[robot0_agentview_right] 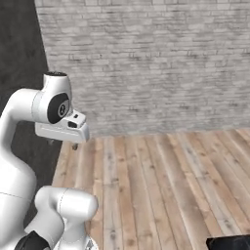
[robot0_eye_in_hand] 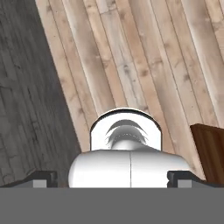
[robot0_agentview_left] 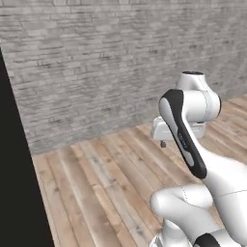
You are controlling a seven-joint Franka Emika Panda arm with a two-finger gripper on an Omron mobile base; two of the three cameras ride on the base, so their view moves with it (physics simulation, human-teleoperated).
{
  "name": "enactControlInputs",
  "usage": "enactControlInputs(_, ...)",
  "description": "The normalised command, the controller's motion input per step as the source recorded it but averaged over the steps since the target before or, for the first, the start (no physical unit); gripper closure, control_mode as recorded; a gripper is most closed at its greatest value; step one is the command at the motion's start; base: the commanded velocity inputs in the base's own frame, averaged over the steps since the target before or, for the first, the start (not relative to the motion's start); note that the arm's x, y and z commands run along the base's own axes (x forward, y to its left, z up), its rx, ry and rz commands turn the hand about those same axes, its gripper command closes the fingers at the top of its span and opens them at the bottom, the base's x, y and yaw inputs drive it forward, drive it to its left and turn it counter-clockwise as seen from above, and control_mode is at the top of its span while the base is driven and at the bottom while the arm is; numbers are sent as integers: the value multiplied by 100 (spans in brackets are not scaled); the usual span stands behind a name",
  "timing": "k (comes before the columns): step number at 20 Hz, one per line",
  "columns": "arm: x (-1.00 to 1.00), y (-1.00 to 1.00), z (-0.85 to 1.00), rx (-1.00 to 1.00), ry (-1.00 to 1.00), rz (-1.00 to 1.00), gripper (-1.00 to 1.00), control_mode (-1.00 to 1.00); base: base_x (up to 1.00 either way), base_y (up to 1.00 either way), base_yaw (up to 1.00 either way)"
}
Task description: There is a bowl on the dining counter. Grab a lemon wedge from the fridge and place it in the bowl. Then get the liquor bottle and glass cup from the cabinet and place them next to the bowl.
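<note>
- White robot arm's two-finger gripper (robot0_eye_in_hand: 112,178) hangs over the pale wooden plank floor (robot0_agentview_left: 111,178), jaws spread wide, holding nothing.
- Dark-brown wooden panel (robot0_eye_in_hand: 211,151) sits at 3 o'clock in the hand view; whether it belongs to the dining counter, I cannot tell.
- Grey brick wall (robot0_agentview_right: 146,68) stands at 12 o'clock.

Pale grey brick wall (robot0_agentview_left: 120,58), mottled with lighter and darker courses, thin light mortar lines. Floor (robot0_agentview_right: 161,185) of light tan wooden planks, streaked with greyish grain and darker seams. Flat black panel (robot0_agentview_left: 14,183) down the left edge of the left base view. White arm (robot0_agentview_left: 193,125) with glossy shells, black joint inserts and a black band. Dark finger tips (robot0_eye_in_hand: 181,177), grey-capped. Warm reddish-brown wooden block (robot0_eye_in_hand: 212,153) with vertical grain at the hand view's right edge.
</note>
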Motion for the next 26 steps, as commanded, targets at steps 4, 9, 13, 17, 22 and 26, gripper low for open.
enactControlInputs(4,0,0,0,0,0,0,-100,100,100,20,-51)
enactControlInputs(9,0,0,0,0,0,0,-100,100,86,18,-59)
enactControlInputs(13,0,0,0,0,0,0,-100,100,73,17,-64)
enactControlInputs(17,0,0,0,0,0,0,-100,100,69,17,-67)
enactControlInputs(22,0,0,0,0,0,0,-100,100,66,17,-69)
enactControlInputs(26,0,0,0,0,0,0,-100,100,73,23,-67)
